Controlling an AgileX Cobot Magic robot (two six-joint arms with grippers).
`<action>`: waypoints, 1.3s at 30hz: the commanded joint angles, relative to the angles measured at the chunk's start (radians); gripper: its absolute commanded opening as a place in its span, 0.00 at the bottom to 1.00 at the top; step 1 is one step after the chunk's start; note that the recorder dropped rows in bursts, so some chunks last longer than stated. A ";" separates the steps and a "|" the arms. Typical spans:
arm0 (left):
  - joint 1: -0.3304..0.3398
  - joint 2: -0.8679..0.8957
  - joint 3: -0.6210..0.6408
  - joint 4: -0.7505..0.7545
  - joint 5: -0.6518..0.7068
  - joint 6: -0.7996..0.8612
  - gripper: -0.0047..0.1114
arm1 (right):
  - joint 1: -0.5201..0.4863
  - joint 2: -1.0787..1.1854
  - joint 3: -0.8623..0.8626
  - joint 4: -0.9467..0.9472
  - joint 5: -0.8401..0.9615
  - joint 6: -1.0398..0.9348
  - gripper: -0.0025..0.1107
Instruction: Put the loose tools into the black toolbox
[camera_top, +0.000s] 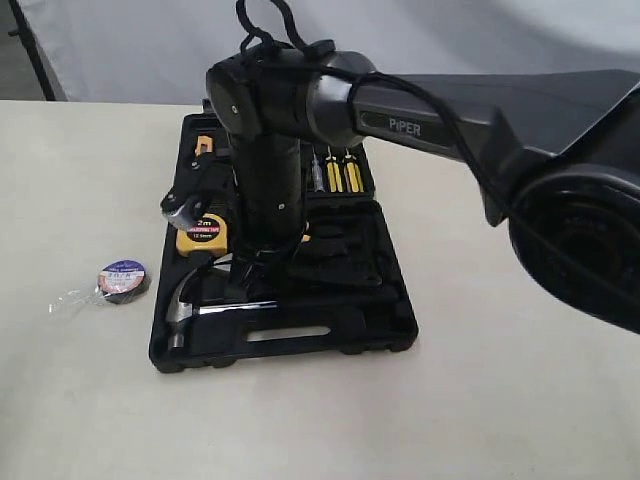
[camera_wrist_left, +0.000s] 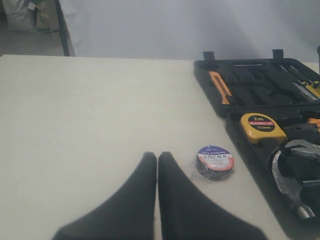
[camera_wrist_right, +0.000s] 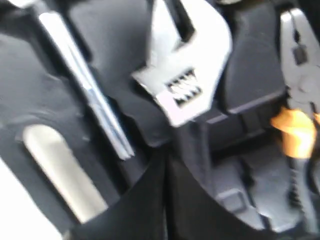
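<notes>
Crowding the wrench (camera_wrist_right: 187, 75): hammer (camera_wrist_right: 85, 84), orange pliers (camera_wrist_right: 297, 75), right gripper (camera_wrist_right: 165, 157) pinched together; left gripper (camera_wrist_left: 157, 156) likewise closed.

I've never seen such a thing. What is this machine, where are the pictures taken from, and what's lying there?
It is a robot with two arms, each ending in a gripper. One camera watches from outside; two ride on the wrists. The left gripper is shut and empty above the table. The right gripper, seemingly shut too, reaches into the open black toolbox, where a hammer, a wrench and a yellow tape measure lie. A tape roll lies outside it on the table.
</notes>
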 joint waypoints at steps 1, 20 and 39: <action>0.003 -0.008 0.009 -0.014 -0.017 -0.010 0.05 | -0.004 -0.006 0.000 0.039 -0.001 -0.005 0.02; 0.003 -0.008 0.009 -0.014 -0.017 -0.010 0.05 | 0.084 0.070 0.013 0.174 -0.001 0.019 0.02; 0.003 -0.008 0.009 -0.014 -0.017 -0.010 0.05 | 0.067 0.022 -0.058 0.083 -0.001 0.041 0.02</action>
